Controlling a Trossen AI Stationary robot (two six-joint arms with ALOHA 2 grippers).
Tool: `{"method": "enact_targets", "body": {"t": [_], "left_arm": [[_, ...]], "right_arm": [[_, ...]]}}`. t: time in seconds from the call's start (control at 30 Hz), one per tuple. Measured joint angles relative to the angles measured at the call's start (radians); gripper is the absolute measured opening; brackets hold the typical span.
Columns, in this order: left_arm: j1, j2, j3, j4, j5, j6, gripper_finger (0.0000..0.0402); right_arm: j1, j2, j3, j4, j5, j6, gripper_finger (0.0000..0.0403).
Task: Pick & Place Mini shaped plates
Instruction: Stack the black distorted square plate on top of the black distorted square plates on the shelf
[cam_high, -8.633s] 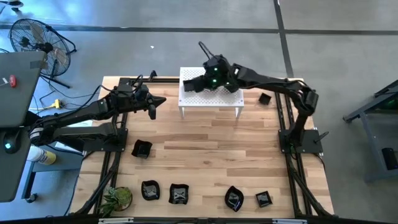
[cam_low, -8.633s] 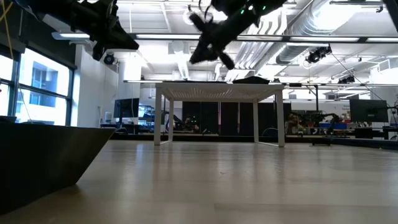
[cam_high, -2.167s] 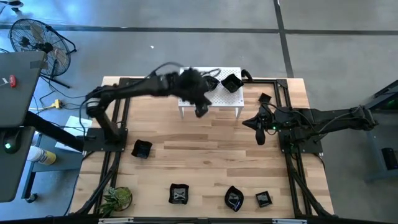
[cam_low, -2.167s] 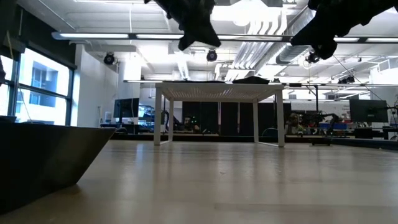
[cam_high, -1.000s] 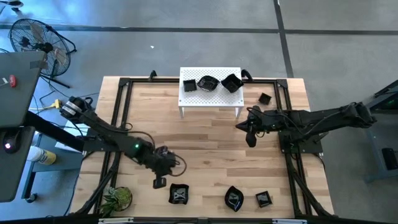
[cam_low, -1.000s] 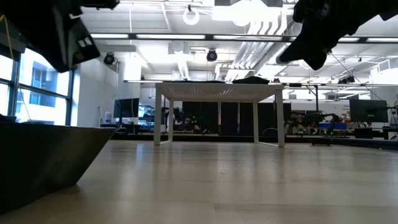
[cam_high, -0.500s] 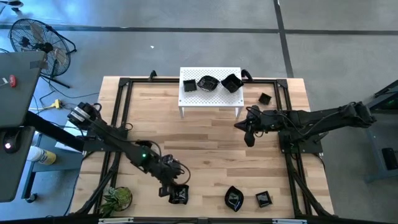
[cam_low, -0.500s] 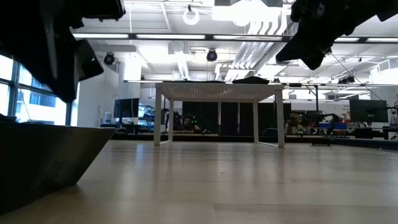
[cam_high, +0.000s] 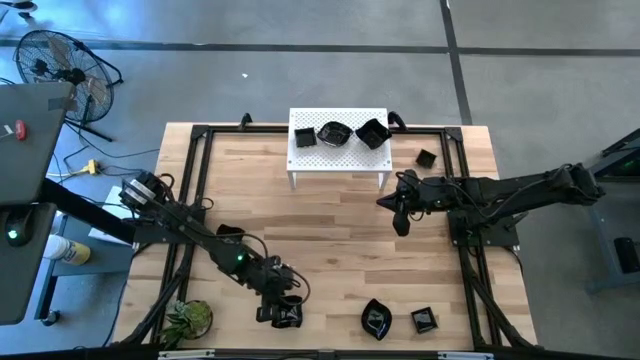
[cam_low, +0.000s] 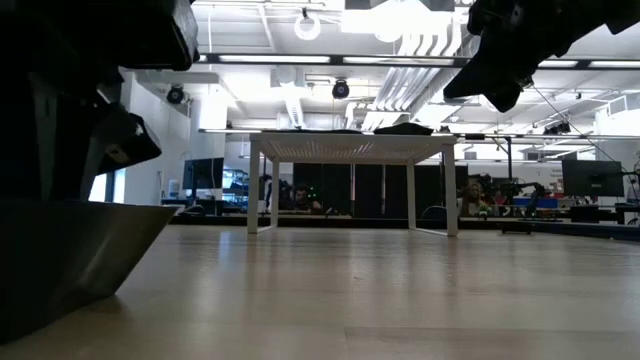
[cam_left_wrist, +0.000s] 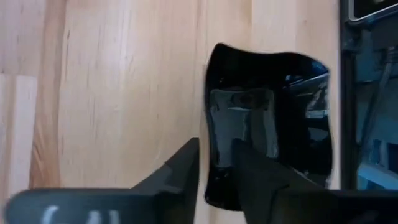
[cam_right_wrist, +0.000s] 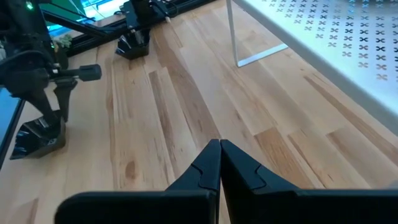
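Below, pale wood table (cam_high: 330, 240), left fingers (cam_left_wrist: 214, 168) astride square plate (cam_left_wrist: 267, 124) rim, right fingers (cam_right_wrist: 219, 163) shut, empty.

Wooden table (cam_high: 330, 225), white stand (cam_high: 338, 148), black plates (cam_high: 376, 318), plant (cam_high: 190, 318)

No readable text, label, brand, number or sign anywhere; only x-shaped perforations on the white stand (cam_right_wrist: 336, 43).
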Motion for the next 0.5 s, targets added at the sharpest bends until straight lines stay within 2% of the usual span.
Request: {"method": "enact_targets", "body": {"t": [0.2, 0.37, 0.5], "left_arm": [[0.0, 0.0, -0.001, -0.005, 0.001, 0.001, 0.0007], [0.019, -0.016, 0.0, 0.0, 0.011, -0.027, 0.0005], [0.084, -0.047, -0.001, 0.003, 0.049, -0.036, 0.0003]], "right_arm": [[0.0, 0.0, 0.0, 0.0, 0.002, 0.007, 0.0001], [0.0, 0.0, 0.0, 0.001, 0.003, 0.013, 0.0002], [0.0, -0.001, 0.0, 0.011, 0.003, 0.019, 0.0001]]}}
